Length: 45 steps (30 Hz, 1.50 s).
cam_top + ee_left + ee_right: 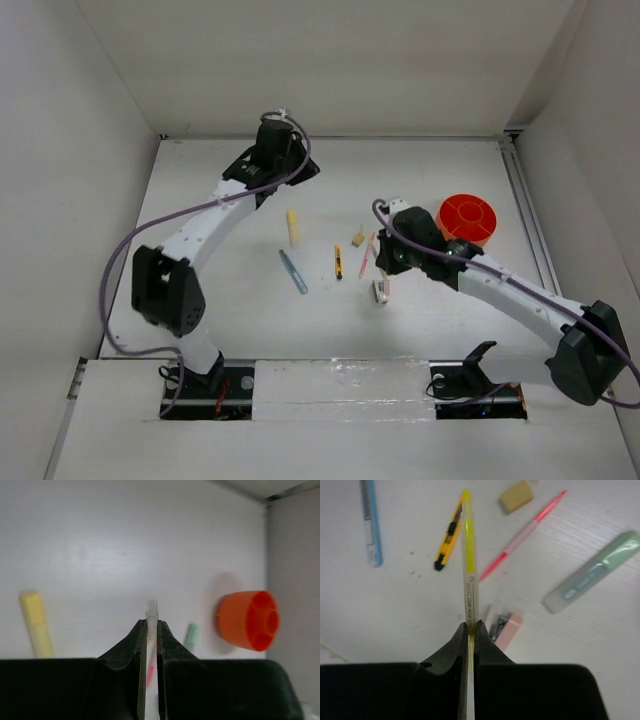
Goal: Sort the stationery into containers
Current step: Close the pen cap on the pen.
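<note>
My left gripper (148,625) is shut on a thin clear pen (151,609) with pink showing between the jaws; it is held at the table's far back (275,160). My right gripper (470,626) is shut on a thin yellow highlighter (469,565), near the round orange tub (467,220) with inner dividers. On the table lie a pale yellow marker (293,228), a blue pen (293,271), a yellow-black cutter (339,262), a tan eraser (357,239), a red pen (522,535), a pale green marker (592,572) and a grey-pink piece (505,630).
White walls enclose the table on the left, back and right. A metal rail (528,215) runs along the right edge just beyond the tub. The right arm's forearm (510,295) stretches across the near right of the table.
</note>
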Motion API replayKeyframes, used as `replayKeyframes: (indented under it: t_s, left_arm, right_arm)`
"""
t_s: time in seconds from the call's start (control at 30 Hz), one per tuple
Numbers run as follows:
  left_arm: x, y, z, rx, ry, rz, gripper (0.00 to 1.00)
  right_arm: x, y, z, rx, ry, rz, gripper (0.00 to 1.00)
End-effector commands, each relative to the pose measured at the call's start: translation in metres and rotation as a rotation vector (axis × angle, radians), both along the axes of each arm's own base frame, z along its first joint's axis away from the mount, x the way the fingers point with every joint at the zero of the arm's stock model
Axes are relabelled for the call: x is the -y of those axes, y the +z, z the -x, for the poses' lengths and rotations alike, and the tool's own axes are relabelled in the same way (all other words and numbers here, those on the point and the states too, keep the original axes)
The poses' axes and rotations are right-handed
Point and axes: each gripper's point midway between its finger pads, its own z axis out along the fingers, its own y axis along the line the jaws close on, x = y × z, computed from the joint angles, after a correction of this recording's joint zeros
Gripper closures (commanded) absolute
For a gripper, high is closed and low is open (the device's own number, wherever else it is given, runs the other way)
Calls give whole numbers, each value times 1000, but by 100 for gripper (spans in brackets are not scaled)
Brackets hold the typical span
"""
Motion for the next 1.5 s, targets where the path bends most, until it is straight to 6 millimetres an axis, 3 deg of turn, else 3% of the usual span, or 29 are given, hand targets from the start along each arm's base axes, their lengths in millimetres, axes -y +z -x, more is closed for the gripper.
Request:
replayKeyframes:
  t_s: [0.0,0.03,0.07,0.1,0.17,0.2,0.27,0.33,0.4,0.43,0.6,0.67,0.73,0.9,1.0,1.1,1.13,1.27,1.47]
  left_arm:
    - [8,90,17,277,-62,177,100]
    - [9,96,23,309,-78,201,100]
    - [8,86,31,293,-82,223,100]
    - [9,91,38,304,-89,259,100]
    - [15,121,56,381,-163,348,100]
    - [16,117,62,377,-185,355,100]
    - [17,134,75,424,-223,398,100]
    - [13,127,83,437,-219,422,100]
    - [10,147,98,517,-246,480,100]
    - [8,138,101,512,-245,478,100]
    - [5,154,117,579,-273,530,100]
    - [6,146,119,572,-282,541,100]
    - [6,150,123,601,-294,563,100]
    - [8,157,133,636,-341,593,100]
    - [10,141,133,614,-350,578,100]
    - [8,139,136,654,-357,582,100]
    - [9,130,139,644,-368,581,100]
    - [11,132,147,672,-412,596,100]
    - [14,128,150,687,-448,604,100]
  right_arm:
    - [-51,38,14,151,43,-235,100]
    - [-51,37,16,164,36,-261,100]
    - [-59,35,28,165,61,-293,100]
    - [-55,20,39,151,62,-306,100]
    - [-66,25,49,166,65,-405,100]
    - [-64,15,57,151,66,-413,100]
    - [-65,31,59,183,60,-473,100]
    - [-67,36,67,199,80,-493,100]
    - [-66,34,66,204,72,-492,100]
    - [-67,37,65,213,73,-502,100]
    - [-84,61,62,249,128,-566,100]
    - [-90,74,57,268,151,-574,100]
    - [-97,73,58,248,188,-585,100]
    - [-97,93,49,273,215,-637,100]
    - [-96,107,45,296,232,-655,100]
    - [-104,107,43,278,293,-664,100]
    - [-106,109,41,272,306,-668,100]
    - [-115,100,40,240,346,-683,100]
    - [-118,111,42,256,370,-704,100]
